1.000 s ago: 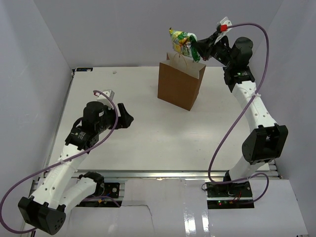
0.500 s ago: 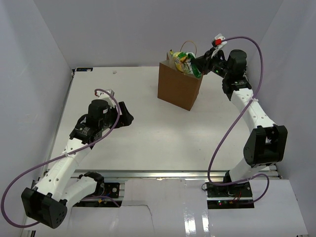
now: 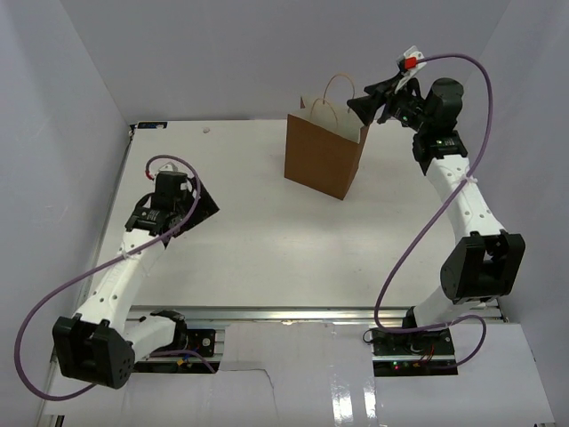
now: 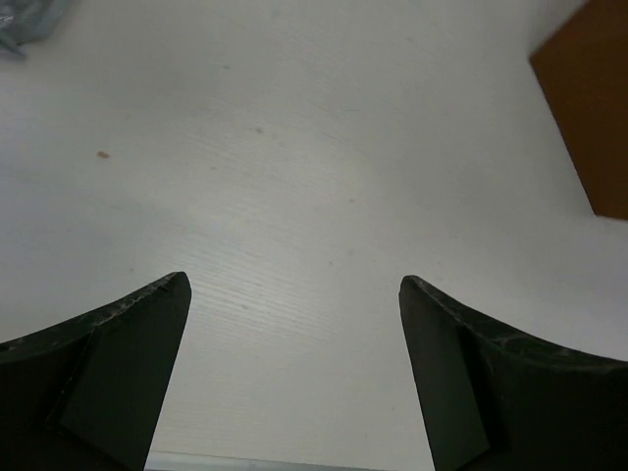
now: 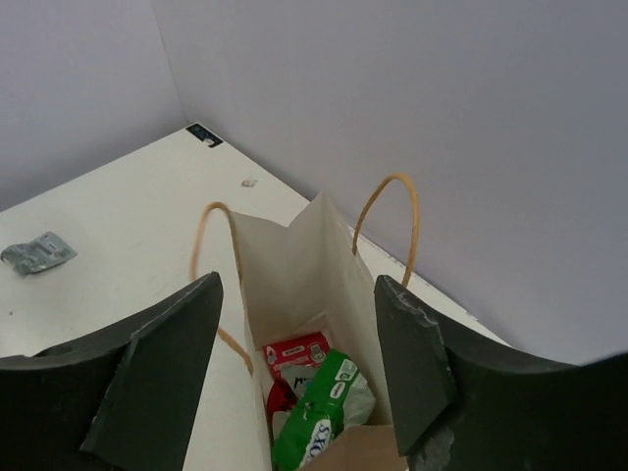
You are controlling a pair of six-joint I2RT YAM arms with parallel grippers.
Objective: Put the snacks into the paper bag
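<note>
The brown paper bag [image 3: 322, 158] stands upright at the back of the table, its handles up. My right gripper [image 3: 357, 108] hovers open just above its right rim with nothing between the fingers. In the right wrist view the gripper [image 5: 298, 285] looks slantwise into the bag [image 5: 294, 265], where a red snack [image 5: 298, 353] and a green snack [image 5: 326, 412] lie at the bottom. A silver-grey snack [image 5: 37, 253] lies on the table to the left of the bag. My left gripper [image 4: 292, 281] stands wide open and empty over bare table, at the left [image 3: 197, 212].
The bag's corner [image 4: 589, 108] shows at the top right of the left wrist view, and the silver packet [image 4: 20, 20] at its top left. A small scrap [image 3: 206, 131] lies near the back wall. White walls close in the table on three sides.
My right gripper lowered a yellow-green packet to the bag's mouth, then opened; the packet is now inside. The left arm drew back to the left and its jaws widened.
</note>
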